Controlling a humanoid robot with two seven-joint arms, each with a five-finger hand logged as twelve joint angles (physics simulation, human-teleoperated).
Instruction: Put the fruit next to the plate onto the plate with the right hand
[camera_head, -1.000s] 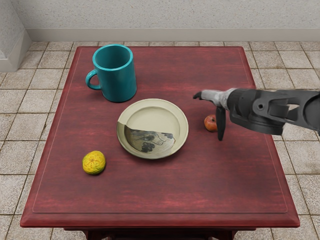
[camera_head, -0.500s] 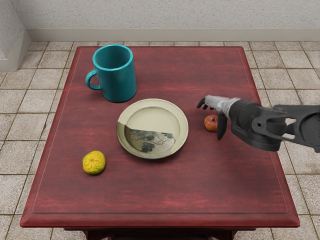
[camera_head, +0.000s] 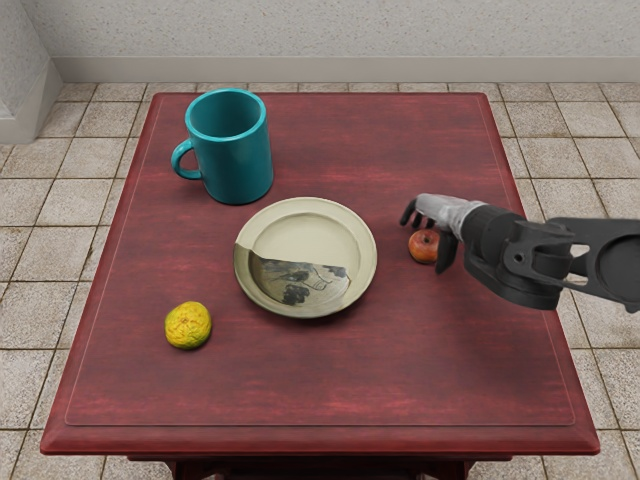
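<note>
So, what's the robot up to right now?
Right robot hand open, poised at the red fruit. Fruit on table, beside plate. Nothing between them.

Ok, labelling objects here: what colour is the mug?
The mug is teal, clearest in the head view.

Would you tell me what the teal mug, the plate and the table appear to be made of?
Teal mug: probably glazed ceramic, smooth with a soft sheen. Plate: likely ceramic too, cream glaze with a dark painted pattern. Table: seemingly wood, red-brown stain with fine grain streaks.
</note>
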